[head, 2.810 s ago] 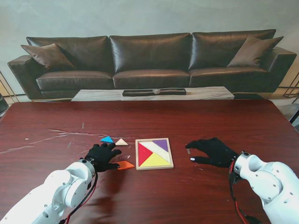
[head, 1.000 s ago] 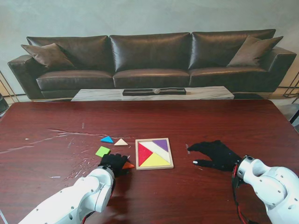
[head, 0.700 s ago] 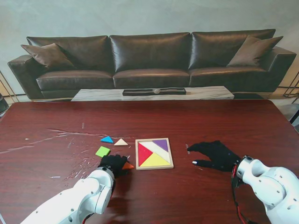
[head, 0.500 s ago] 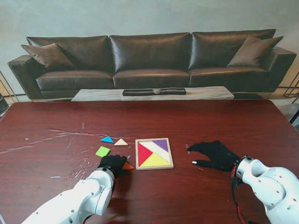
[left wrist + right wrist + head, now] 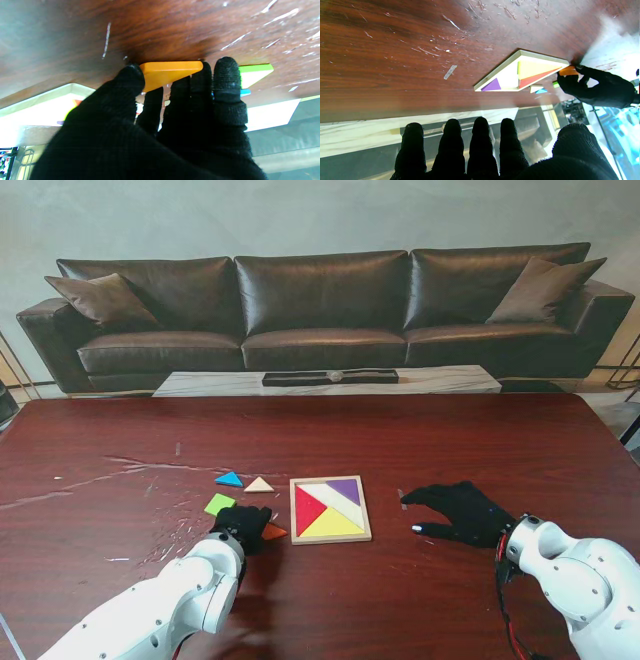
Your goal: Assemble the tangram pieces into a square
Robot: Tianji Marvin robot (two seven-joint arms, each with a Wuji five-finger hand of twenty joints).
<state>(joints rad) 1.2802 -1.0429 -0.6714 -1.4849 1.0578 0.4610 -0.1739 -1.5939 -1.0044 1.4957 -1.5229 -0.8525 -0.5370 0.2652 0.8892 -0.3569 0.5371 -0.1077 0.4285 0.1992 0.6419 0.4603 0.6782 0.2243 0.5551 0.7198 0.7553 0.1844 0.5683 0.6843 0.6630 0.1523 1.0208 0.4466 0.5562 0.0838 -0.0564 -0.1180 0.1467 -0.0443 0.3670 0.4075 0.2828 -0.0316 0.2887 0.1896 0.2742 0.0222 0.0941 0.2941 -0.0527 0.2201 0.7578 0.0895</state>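
The wooden tray sits in the middle of the worktop. Some pieces are already inside it: a red triangle, a yellow triangle and a purple piece. From here the tray looks only partly full, with a wide white band still empty.

Four pieces are not in yet. The blue triangle and the cream triangle lie side by side, left of the tray and farther from me. The green square lies a bit nearer to me than those two. The orange parallelogram is just beside the tray's near left corner.

The left hand is on the orange parallelogram. In the left wrist view the thumb is at one end of it and the other fingers are at the other end, so the hand is pinching it. It seems to rest flat on the worktop.

The right hand is well to the right of the tray. Its fingers are spread and it holds nothing.

So I think the job is about half done. The orange piece likely goes in next, then the green, blue and cream ones
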